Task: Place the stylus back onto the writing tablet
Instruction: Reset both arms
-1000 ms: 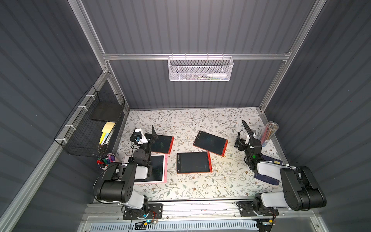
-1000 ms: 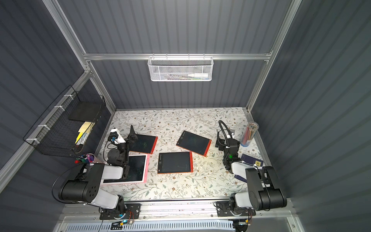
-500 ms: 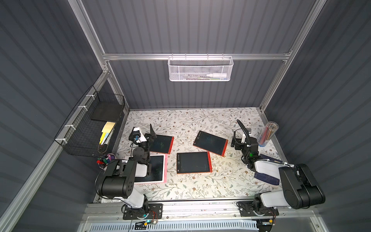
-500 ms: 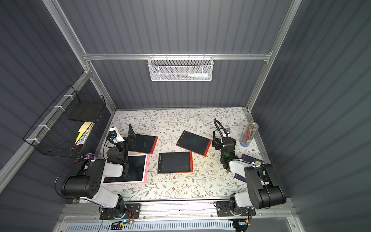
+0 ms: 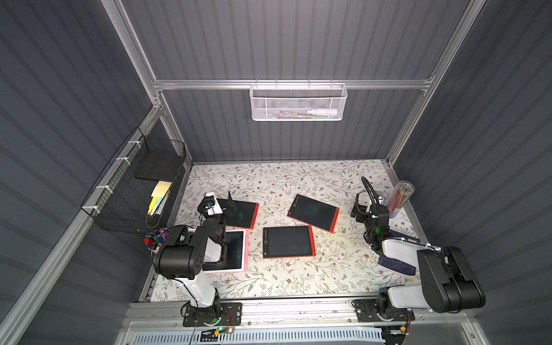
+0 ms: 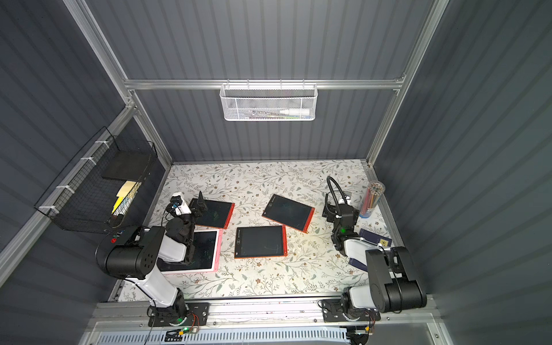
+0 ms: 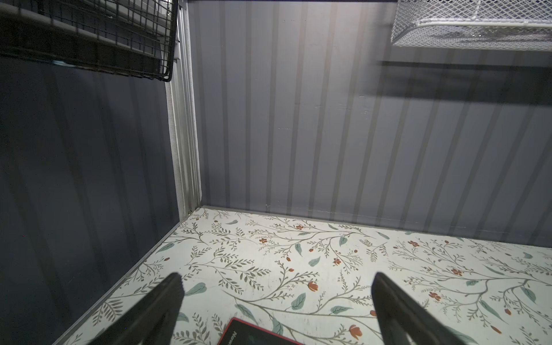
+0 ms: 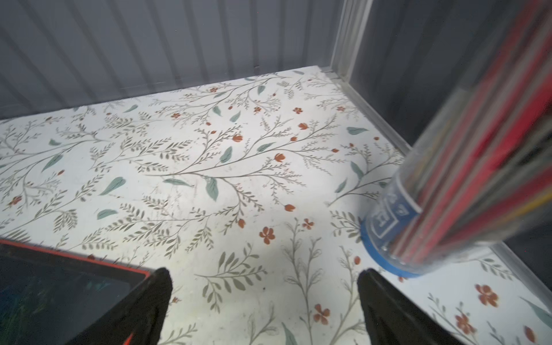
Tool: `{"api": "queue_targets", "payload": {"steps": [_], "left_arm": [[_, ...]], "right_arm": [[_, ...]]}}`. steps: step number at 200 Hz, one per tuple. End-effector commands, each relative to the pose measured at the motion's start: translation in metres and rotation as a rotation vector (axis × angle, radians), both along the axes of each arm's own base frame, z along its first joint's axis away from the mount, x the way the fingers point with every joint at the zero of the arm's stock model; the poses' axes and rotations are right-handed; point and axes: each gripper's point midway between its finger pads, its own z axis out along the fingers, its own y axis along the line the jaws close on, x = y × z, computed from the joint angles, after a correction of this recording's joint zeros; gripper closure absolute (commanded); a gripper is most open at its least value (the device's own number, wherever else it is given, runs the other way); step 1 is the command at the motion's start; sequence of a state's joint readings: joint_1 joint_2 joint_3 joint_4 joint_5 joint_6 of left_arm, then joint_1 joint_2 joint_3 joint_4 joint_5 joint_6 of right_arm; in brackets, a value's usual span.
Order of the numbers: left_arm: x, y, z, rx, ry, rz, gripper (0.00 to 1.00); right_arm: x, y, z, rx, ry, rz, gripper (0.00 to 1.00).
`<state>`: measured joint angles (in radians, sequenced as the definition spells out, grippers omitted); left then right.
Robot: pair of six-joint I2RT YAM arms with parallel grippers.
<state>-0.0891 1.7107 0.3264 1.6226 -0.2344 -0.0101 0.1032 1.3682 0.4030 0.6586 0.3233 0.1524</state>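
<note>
I cannot make out the stylus in any view. Several writing tablets lie on the floral table: red-framed ones at the back left (image 5: 242, 212), back right (image 5: 313, 212) and centre (image 5: 288, 242), and a pink-framed one (image 5: 234, 254) partly under my left arm. My left gripper (image 5: 231, 206) (image 7: 276, 280) hovers open by the back-left tablet, whose corner (image 7: 254, 334) shows between the fingers. My right gripper (image 5: 363, 197) (image 8: 263, 277) is open and empty over bare table. The back-right tablet's corner (image 8: 59, 292) lies beside one of its fingers.
A clear tube of coloured pencils (image 5: 400, 195) (image 8: 478, 167) stands close to the right gripper near the right wall. A pen cup (image 5: 153, 239) sits front left under a black wire basket (image 5: 134, 185). A white mesh basket (image 5: 298, 101) hangs on the back wall. A dark booklet (image 5: 400, 263) lies under the right arm.
The right gripper swung a little left, then back right near the pencil tube. The left gripper shifted slightly by the back-left tablet. Both stayed open.
</note>
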Motion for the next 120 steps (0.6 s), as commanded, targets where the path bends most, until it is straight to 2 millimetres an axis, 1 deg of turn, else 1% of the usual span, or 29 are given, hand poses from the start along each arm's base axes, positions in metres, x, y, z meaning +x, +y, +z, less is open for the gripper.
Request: {"api": "queue_targets", "payload": {"steps": [1,12,31,35,39,45,58,69,80,91,98,106,112,120], "left_arm": [[-0.018,0.001,0.073,-0.028,-0.301,-0.004,0.01],[-0.018,0.001,0.074,-0.028,-0.302,-0.003,0.00],[-0.018,0.001,0.073,-0.027,-0.300,-0.004,0.00],[-0.018,0.001,0.073,-0.027,-0.301,-0.004,0.01],[-0.018,0.001,0.073,-0.027,-0.300,-0.003,0.01],[-0.018,0.001,0.074,-0.027,-0.301,-0.003,0.01],[-0.018,0.001,0.073,-0.028,-0.300,-0.003,0.01],[-0.018,0.001,0.074,-0.027,-0.301,-0.003,0.00],[-0.018,0.001,0.073,-0.027,-0.300,-0.003,0.01],[-0.018,0.001,0.073,-0.027,-0.300,-0.003,0.01],[-0.018,0.001,0.073,-0.026,-0.300,-0.003,0.01],[-0.018,0.001,0.073,-0.027,-0.300,-0.004,0.01],[-0.018,0.001,0.073,-0.027,-0.299,-0.004,0.00],[-0.018,0.001,0.073,-0.027,-0.299,-0.003,0.01]], "right_arm": [[-0.008,-0.011,0.008,0.011,-0.044,-0.057,0.01],[-0.005,-0.004,0.007,0.024,-0.047,-0.015,0.01],[0.006,0.017,0.000,0.078,0.006,0.088,0.01],[0.007,0.023,0.000,0.076,0.009,0.123,0.01],[0.010,0.026,-0.001,0.063,0.009,0.135,0.01],[0.012,0.022,-0.001,0.055,0.009,0.113,0.01],[0.010,0.006,-0.002,0.019,0.024,0.029,0.01],[0.003,-0.009,0.004,-0.049,0.015,-0.041,0.01],[-0.002,-0.025,0.008,-0.062,-0.024,-0.111,0.01],[0.000,-0.022,0.006,-0.035,-0.021,-0.083,0.01],[0.005,-0.014,0.004,-0.006,-0.017,-0.038,0.01],[0.014,-0.007,0.002,-0.021,-0.002,0.015,0.01],[0.019,-0.007,0.001,-0.036,0.009,0.016,0.02],[0.023,-0.013,0.000,-0.043,-0.011,-0.017,0.01]]}}
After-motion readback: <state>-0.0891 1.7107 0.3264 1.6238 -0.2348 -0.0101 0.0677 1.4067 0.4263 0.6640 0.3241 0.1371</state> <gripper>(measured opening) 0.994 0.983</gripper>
